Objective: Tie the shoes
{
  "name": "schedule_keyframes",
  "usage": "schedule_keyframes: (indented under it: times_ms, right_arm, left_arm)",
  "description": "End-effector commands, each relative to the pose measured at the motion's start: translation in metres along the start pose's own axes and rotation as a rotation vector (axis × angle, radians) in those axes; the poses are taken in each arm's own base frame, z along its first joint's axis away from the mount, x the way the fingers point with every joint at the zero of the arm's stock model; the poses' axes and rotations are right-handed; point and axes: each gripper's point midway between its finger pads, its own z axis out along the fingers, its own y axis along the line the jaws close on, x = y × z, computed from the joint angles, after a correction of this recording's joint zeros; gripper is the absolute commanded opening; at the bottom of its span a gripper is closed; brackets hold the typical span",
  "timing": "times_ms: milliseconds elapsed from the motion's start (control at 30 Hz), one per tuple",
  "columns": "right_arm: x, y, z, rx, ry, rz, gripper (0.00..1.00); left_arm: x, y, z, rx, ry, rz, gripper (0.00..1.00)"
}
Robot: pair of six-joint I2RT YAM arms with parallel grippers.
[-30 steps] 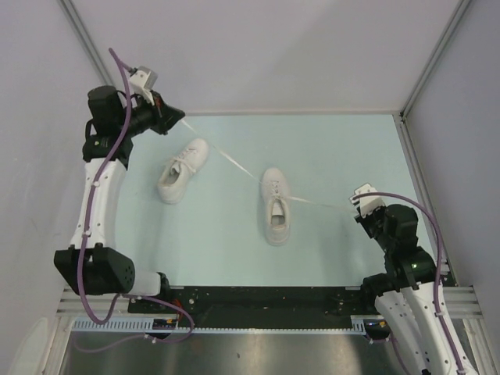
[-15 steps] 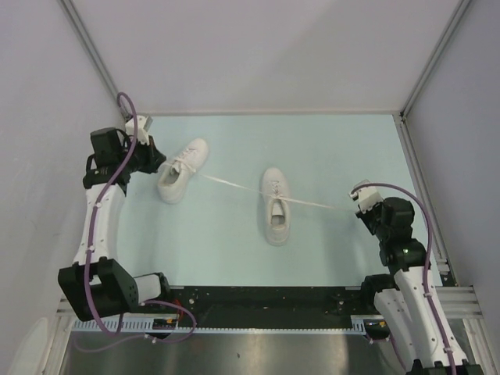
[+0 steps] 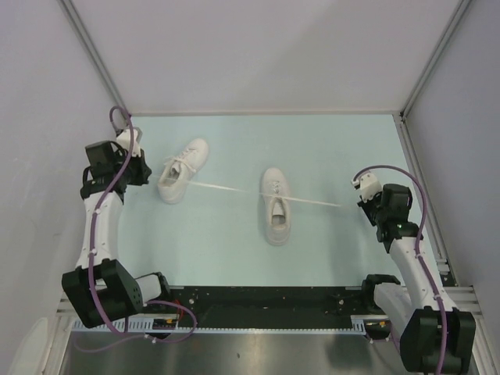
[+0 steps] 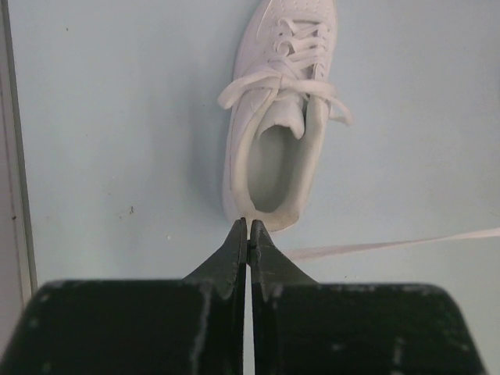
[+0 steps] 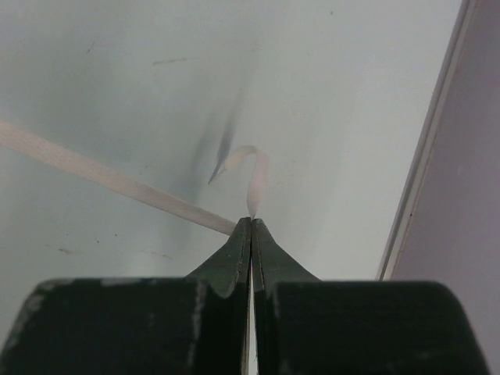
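Note:
Two white sneakers are on the pale green table. The left shoe [image 3: 182, 170] has its laces crossed in a loose bow and also shows in the left wrist view [image 4: 281, 109]. The middle shoe [image 3: 276, 205] has one lace [image 3: 226, 187] stretched out to the left and another [image 3: 316, 202] stretched to the right. My left gripper [image 3: 147, 175] is shut just behind the left shoe's heel [image 4: 248, 226]. The left lace's end [image 4: 375, 246] is held in it. My right gripper [image 3: 355, 207] is shut on the right lace's end [image 5: 251, 223], and the tip curls out past the fingertips [image 5: 258, 168].
Grey walls enclose the table on the left, far and right sides. A metal rail [image 3: 418, 180] runs along the right edge, close to my right gripper [image 5: 426, 148]. A rail also borders the left edge [image 4: 16, 156].
My left arm has come down from the far left corner to beside the left shoe. The left lace, taut before, is still held taut. My right arm shifted slightly right, still holding its lace.

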Motion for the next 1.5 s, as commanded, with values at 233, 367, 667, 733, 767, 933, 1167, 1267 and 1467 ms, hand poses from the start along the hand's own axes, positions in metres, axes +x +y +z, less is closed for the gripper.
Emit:
schedule_keyframes:
  times_ms: [233,367,667,733,767,933,1167,1267,1467]
  right_arm:
    - [0.018,0.008,0.033,-0.051,0.061,-0.027,0.0]
    - [0.014,0.002,0.048,-0.024,0.052,-0.04,0.0]
    - [0.001,0.006,0.079,-0.025,0.028,-0.082,0.0]
    - [-0.001,0.011,0.084,-0.018,0.041,-0.101,0.0]
    - [-0.004,0.011,0.086,-0.016,0.033,-0.103,0.0]
    - [-0.01,0.017,0.093,-0.031,0.03,-0.108,0.0]
    - [-0.027,0.034,0.097,-0.111,-0.005,-0.109,0.04]
    - [-0.035,0.035,0.091,-0.146,-0.014,-0.097,0.29]
    - [-0.073,0.016,0.039,-0.213,-0.125,-0.001,0.76]
  left_arm:
    - [0.051,0.018,-0.002,-0.083,0.085,0.023,0.0]
    - [0.074,0.017,0.0,-0.091,0.132,-0.017,0.0]
    - [0.122,0.012,0.01,-0.087,0.234,-0.092,0.0]
    - [0.126,0.012,0.012,-0.094,0.244,-0.096,0.0]
    - [0.127,0.013,0.012,-0.097,0.248,-0.097,0.0]
    - [0.145,0.021,0.018,-0.118,0.341,-0.091,0.0]
    - [0.155,0.006,0.032,-0.006,0.375,-0.075,0.04]
    - [0.133,-0.005,0.033,0.07,0.304,-0.061,0.3]
    - [0.047,-0.028,-0.003,0.174,0.02,0.106,0.71]
